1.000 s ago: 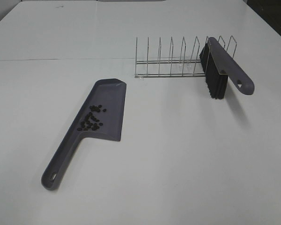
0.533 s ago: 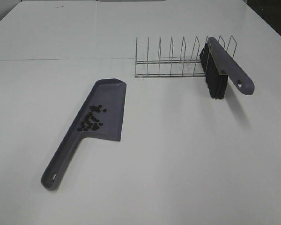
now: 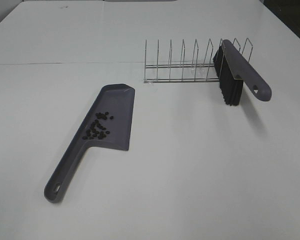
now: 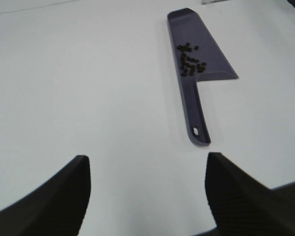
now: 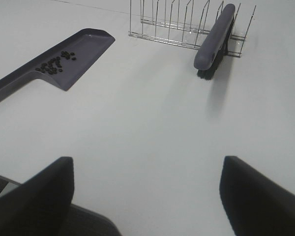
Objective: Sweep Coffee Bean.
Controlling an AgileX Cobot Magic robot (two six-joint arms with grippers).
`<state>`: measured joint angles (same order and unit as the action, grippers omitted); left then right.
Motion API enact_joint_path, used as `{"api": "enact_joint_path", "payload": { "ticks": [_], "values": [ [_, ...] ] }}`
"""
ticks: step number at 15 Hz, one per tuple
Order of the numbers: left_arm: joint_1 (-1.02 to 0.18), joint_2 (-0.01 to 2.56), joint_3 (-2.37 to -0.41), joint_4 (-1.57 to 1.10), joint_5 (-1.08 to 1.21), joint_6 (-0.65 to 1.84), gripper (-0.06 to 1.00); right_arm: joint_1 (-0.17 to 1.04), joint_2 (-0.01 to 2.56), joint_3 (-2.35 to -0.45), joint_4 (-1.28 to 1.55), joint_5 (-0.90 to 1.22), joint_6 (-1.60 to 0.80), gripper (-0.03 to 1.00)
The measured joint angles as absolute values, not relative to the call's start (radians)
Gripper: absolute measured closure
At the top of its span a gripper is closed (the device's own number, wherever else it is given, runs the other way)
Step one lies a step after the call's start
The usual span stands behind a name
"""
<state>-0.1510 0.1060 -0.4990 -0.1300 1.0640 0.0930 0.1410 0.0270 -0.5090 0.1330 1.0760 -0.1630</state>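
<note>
The tiny dark coffee beans (image 3: 98,128) lie gathered inside the flat grey plastic dustpan (image 3: 118,102), at eight o'clock from the grey-handled black-bristled brush (image 3: 242,72), which is parked in its wire rack (image 3: 182,65). So the sweeping looks finished. Both the left hand (image 4: 147,191) and the right hand (image 5: 147,189) hang spread apart, well back over the white surface (image 3: 190,165).

Bright, even overhead light washes the white table (image 3: 190,175) almost flat. The brush (image 3: 237,72) casts a soft grey shadow toward the near right. The high view is fairly sharp; both wrist views are softer, their dark jaws blurred close-up.
</note>
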Motion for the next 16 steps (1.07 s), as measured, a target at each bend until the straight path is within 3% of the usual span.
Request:
{"api": "enact_joint_path", "payload": {
  "ticks": [1,6,16],
  "values": [
    [-0.094,0.021,-0.497,-0.130,1.062,0.093,0.32,0.130,0.027,-0.509,0.135,1.074,-0.163,0.20],
    [-0.096,-0.006,-0.497,-0.130,1.062,0.093,0.33,0.009,0.020,-0.509,0.143,1.065,-0.163,0.20],
    [-0.118,-0.007,-0.497,-0.130,1.062,0.093,0.32,0.009,-0.006,-0.506,0.146,1.065,-0.163,0.20]
  ]
}}
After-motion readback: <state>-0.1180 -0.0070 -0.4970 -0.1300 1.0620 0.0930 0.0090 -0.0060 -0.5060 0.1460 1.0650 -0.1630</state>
